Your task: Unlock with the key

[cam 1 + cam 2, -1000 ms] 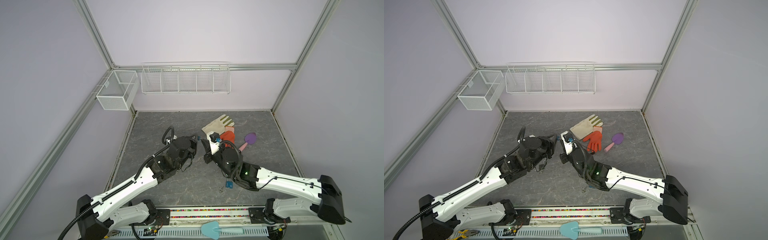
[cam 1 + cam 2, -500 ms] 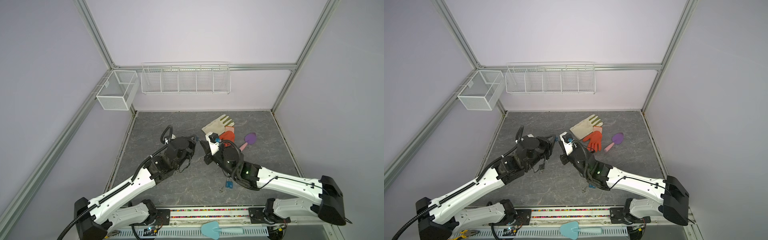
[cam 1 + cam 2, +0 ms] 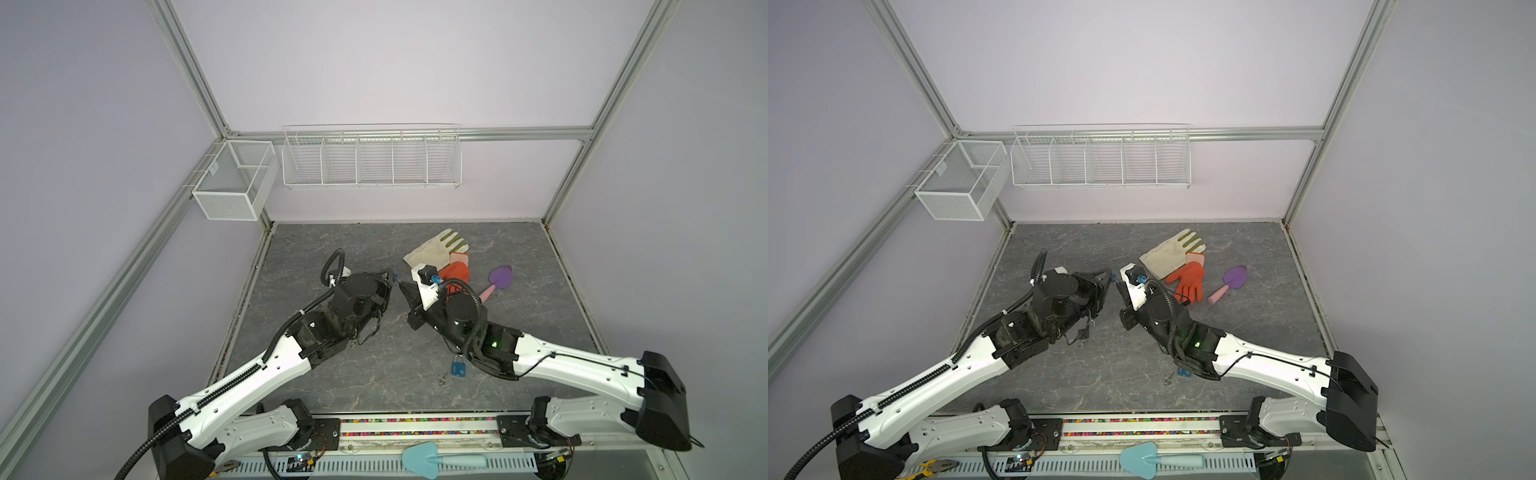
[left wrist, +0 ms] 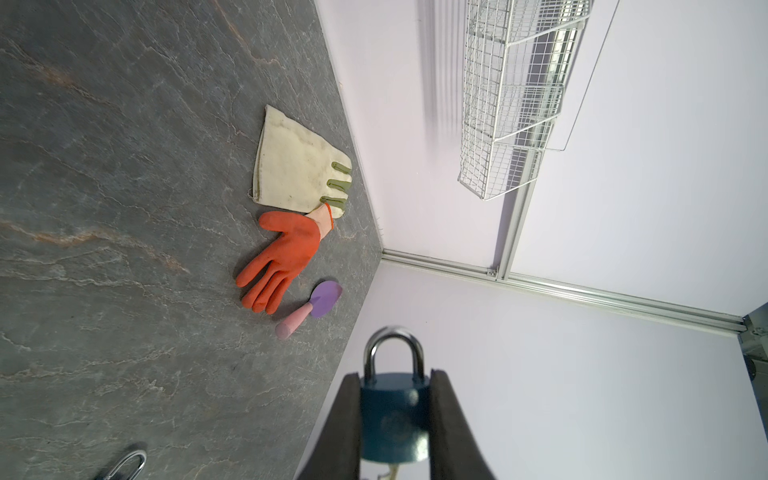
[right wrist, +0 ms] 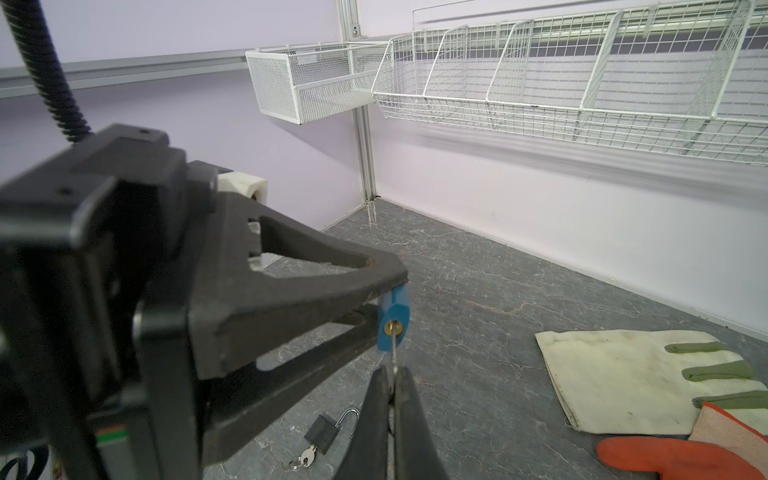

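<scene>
My left gripper (image 4: 394, 374) is shut on a blue padlock (image 4: 394, 415), held in the air with its steel shackle (image 4: 394, 349) closed. In the right wrist view the padlock's underside (image 5: 392, 320) faces me and shows a brass keyhole. A thin key (image 5: 394, 353) sticks into that keyhole, and my right gripper (image 5: 392, 372) is shut on its near end. In both top views the two grippers meet tip to tip above the middle of the table, left gripper (image 3: 392, 277) against right gripper (image 3: 402, 286).
A black padlock (image 5: 322, 432) with an open shackle and a key lies below the grippers. Another blue padlock (image 3: 459, 368) lies by the right arm. A cream glove (image 3: 436, 251), an orange glove (image 3: 457, 272) and a purple trowel (image 3: 498, 278) lie behind. White wire baskets (image 3: 370, 160) hang on the walls.
The left arm has shifted a little at the wrist. Both grippers keep their grips and stay tip to tip.
</scene>
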Robot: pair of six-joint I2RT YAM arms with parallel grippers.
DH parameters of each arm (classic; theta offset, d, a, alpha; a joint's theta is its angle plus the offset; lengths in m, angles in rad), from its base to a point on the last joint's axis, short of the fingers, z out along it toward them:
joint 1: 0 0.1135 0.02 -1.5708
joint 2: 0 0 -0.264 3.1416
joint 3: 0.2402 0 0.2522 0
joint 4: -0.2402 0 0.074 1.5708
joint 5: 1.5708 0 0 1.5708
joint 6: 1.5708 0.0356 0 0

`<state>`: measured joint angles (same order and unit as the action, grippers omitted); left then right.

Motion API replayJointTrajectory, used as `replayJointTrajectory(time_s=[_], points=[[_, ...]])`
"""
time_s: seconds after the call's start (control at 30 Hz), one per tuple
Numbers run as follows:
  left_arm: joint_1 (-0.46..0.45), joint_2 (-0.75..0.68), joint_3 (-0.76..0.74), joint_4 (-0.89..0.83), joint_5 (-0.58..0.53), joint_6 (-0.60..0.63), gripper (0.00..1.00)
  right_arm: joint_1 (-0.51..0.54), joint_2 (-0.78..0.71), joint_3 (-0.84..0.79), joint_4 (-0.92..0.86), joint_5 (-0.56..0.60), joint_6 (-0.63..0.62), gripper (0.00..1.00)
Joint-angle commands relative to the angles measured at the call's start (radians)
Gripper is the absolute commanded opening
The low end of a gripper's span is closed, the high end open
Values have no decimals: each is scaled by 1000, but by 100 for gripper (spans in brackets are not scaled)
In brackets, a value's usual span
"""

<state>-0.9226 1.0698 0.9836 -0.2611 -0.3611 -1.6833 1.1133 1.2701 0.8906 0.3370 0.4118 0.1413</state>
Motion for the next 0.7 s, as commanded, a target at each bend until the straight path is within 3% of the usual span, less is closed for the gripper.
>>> replayJointTrajectory(time_s=[0.0, 0.13, 0.3, 0.5, 0.67], points=[[-25, 7, 56, 101, 136, 15, 0, 19, 42, 23, -7, -117, -5, 7], [-25, 11, 92, 17, 131, 79, 0, -3, 15, 27, 5, -144, 16, 6], [-25, 44, 93, 46, 197, 105, 0, -4, 33, 46, -1, -164, 30, 6], [-25, 86, 128, 29, 231, 164, 0, -40, 8, 77, -24, -252, 156, 6], [-28, 78, 113, 62, 241, 140, 0, -29, 6, 61, -51, -182, 83, 6]])
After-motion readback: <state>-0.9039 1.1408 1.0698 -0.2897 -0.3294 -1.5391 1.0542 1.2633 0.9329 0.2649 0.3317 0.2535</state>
